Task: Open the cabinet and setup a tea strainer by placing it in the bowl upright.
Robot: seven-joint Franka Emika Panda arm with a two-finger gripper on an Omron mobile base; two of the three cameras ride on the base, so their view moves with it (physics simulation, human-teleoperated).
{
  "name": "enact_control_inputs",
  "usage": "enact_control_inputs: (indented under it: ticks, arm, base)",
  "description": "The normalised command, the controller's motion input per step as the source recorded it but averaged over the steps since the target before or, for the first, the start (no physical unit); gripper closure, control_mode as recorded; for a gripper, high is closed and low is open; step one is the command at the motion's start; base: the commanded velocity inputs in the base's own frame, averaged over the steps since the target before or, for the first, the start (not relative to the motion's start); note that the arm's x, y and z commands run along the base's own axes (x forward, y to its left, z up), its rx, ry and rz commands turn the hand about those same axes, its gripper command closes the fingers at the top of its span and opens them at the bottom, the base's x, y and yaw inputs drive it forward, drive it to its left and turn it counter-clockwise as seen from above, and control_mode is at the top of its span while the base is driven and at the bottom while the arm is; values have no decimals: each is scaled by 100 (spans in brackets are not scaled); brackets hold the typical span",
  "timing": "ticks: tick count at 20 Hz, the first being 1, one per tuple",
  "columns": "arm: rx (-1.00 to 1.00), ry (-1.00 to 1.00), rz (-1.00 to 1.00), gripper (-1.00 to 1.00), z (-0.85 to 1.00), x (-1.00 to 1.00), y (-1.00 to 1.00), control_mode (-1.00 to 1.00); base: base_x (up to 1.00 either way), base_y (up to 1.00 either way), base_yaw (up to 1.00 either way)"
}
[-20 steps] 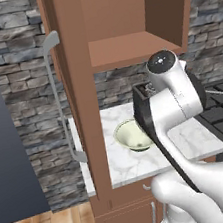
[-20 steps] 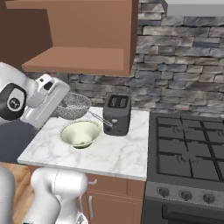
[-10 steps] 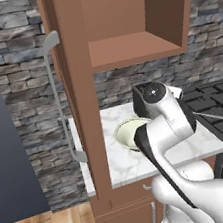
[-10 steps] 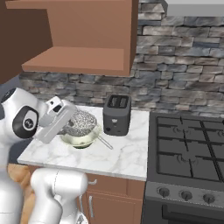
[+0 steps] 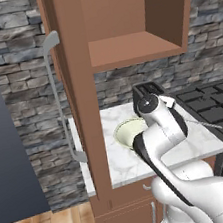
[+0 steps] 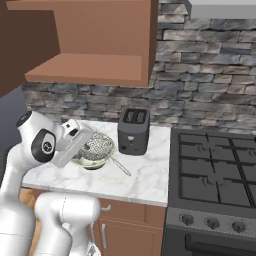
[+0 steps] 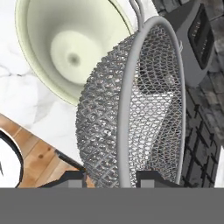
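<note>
Left base view: the cabinet [image 5: 79,88] door stands open; the bowl [image 5: 128,131] sits on the tabletop [image 5: 122,162].

Right base view: the strainer [image 6: 98,145] hangs over the bowl.

Hand view: the fingers [image 7: 148,178] clamp the strainer rim.

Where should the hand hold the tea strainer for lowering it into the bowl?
Stay on the rim of the tea strainer, opposite the handle, where the hand has it. The mesh cup is tilted over the bowl; the thin handle sticks out toward the stove.
</note>
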Motion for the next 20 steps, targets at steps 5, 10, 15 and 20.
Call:
enact_control_inputs:
  ticks: [5,10,15,20]
  arm:
    - [0,-8,-1,100,-1,30,36,-100]
    - [0,0,0,100,-19,36,51,-100]
    - [0,6,0,100,-42,35,4,-100]
    - [0,11,0,100,-29,33,0,-100]
  base:
    - [0,0,0]
    - [0,0,0]
    - [0,0,0]
    - [0,0,0]
